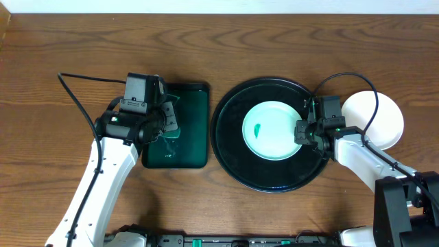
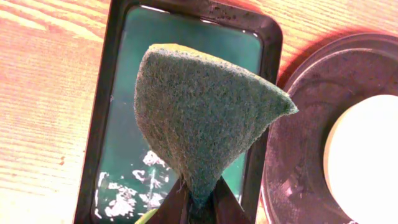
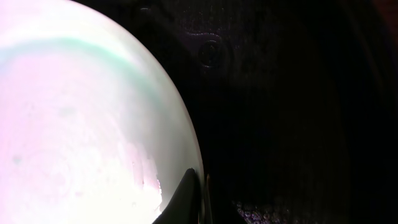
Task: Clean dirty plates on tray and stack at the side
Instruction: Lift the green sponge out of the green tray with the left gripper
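One dirty plate (image 1: 274,130), pale mint-white with a small green smear, lies in the middle of the round black tray (image 1: 226,140). My right gripper (image 1: 302,132) is at the plate's right edge. In the right wrist view the right gripper (image 3: 200,186) is shut on the rim of the plate (image 3: 81,124), one dark finger (image 3: 183,200) lying over the rim, with the tray (image 3: 298,112) beneath. My left gripper (image 1: 168,123) is shut on a green scouring sponge (image 2: 205,118), which hangs bunched from the left gripper (image 2: 199,194) above the rectangular tray.
The rectangular dark green tray (image 1: 188,147) lies left of the round tray, and wet foam patches show on the green tray (image 2: 127,130). White plates (image 1: 381,116) sit on the wooden table to the right of the round tray, behind my right arm.
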Action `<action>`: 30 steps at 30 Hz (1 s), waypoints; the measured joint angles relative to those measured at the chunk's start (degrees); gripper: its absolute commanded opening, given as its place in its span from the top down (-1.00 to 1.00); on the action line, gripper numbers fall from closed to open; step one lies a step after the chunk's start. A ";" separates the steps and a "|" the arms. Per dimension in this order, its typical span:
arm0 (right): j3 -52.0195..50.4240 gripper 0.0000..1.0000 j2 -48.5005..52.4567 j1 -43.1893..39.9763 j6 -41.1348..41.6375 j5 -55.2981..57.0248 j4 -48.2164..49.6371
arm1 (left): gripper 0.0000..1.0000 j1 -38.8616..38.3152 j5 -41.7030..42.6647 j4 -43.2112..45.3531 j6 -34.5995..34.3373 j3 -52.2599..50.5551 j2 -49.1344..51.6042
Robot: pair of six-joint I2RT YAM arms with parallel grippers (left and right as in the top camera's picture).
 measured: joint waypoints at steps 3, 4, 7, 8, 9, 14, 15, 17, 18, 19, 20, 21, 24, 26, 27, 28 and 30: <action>0.02 0.97 -0.94 -0.07 0.00 -0.76 -2.21 | 0.85 0.00 0.00 -0.28 0.00 0.00 0.07; 0.00 0.97 -1.57 -0.07 0.00 -1.09 -3.30 | 0.85 0.00 0.00 -0.31 0.00 0.00 0.07; 0.00 0.96 -3.69 -0.07 0.02 -1.53 -5.35 | 0.85 0.00 0.00 -0.33 0.00 0.00 0.07; 0.00 0.95 -4.42 -0.07 0.00 -1.62 -5.95 | 0.85 0.00 0.00 -0.28 0.00 0.00 0.07; 0.00 0.94 -5.16 -0.07 0.00 -1.75 -6.47 | 0.85 0.00 0.00 -0.28 0.00 0.00 0.07; 0.00 0.52 -5.68 -0.07 -0.24 -1.97 -6.86 | 0.85 0.00 0.00 -0.31 0.00 0.00 0.07; 0.00 0.46 -5.68 -0.07 -0.22 -2.08 -6.86 | 0.85 0.00 -0.02 -0.31 0.00 0.00 0.07; 0.00 0.37 -5.68 -0.07 -0.13 -2.23 -6.86 | 0.85 0.00 0.00 -0.33 0.00 0.00 0.07; 0.00 0.28 -5.68 -0.07 -0.17 -2.25 -6.82 | 0.85 0.00 0.00 -0.33 0.00 0.00 0.07; 0.00 0.22 -5.68 -0.07 0.11 -2.25 -6.75 | 0.85 0.00 0.00 -0.31 0.00 0.00 0.07; 0.00 0.18 -5.68 -0.07 -0.17 -2.29 -6.71 | 0.85 0.00 0.00 -0.31 0.00 0.00 0.07; 0.00 0.15 -5.68 -0.07 -0.07 -2.29 -6.69 | 0.85 0.00 0.00 -0.33 0.00 0.00 0.07; 0.00 0.07 -5.68 -0.07 -0.11 -2.40 -6.58 | 0.85 0.00 0.00 -0.33 0.00 0.00 0.07; 0.00 0.02 -5.68 -0.07 0.00 -2.45 -6.29 | 0.85 0.00 0.00 -0.31 0.00 0.00 0.07; 0.00 0.01 -5.68 -0.07 -0.02 -2.45 -6.21 | 0.85 0.00 0.00 -0.31 0.00 0.00 0.07; 0.00 0.00 -5.68 -0.07 -0.02 -2.45 -6.19 | 0.85 0.00 0.00 -0.31 0.00 0.00 0.07; 0.00 -0.01 -5.68 -0.07 0.00 -2.45 -6.10 | 0.85 0.00 0.00 -0.26 0.00 0.00 0.07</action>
